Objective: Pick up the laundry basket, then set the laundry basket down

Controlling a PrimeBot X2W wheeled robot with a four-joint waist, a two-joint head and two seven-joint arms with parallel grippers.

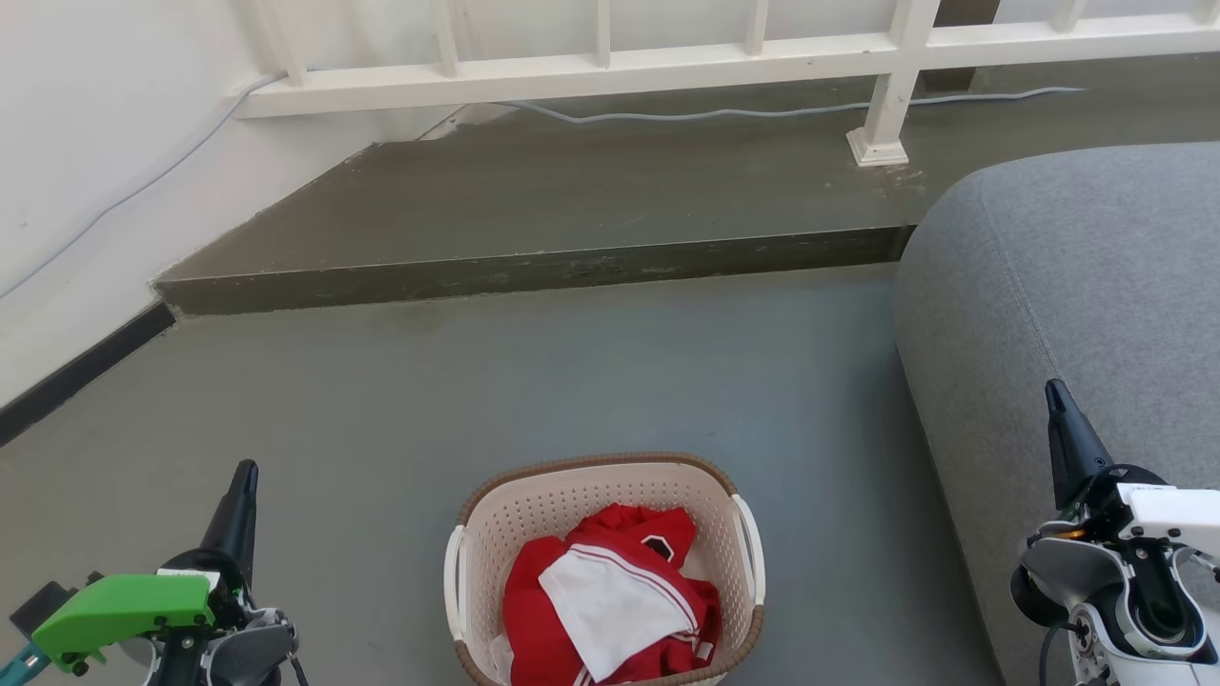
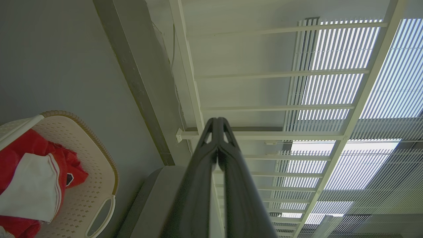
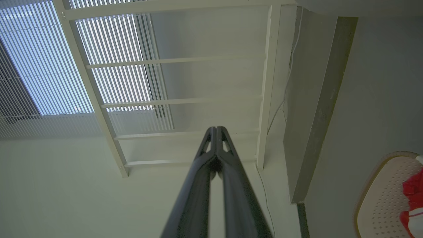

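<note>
Flanking the laundry basket (image 1: 534, 519): left hand (image 1: 246, 469), right hand (image 1: 1052, 389), both closed; handle loop (image 2: 111, 206) plain from left wrist.

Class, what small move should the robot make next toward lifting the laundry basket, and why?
Probably lower the left gripper and right gripper toward the side handles: both are shut and flank the laundry basket, which sits untouched on the floor.
</note>
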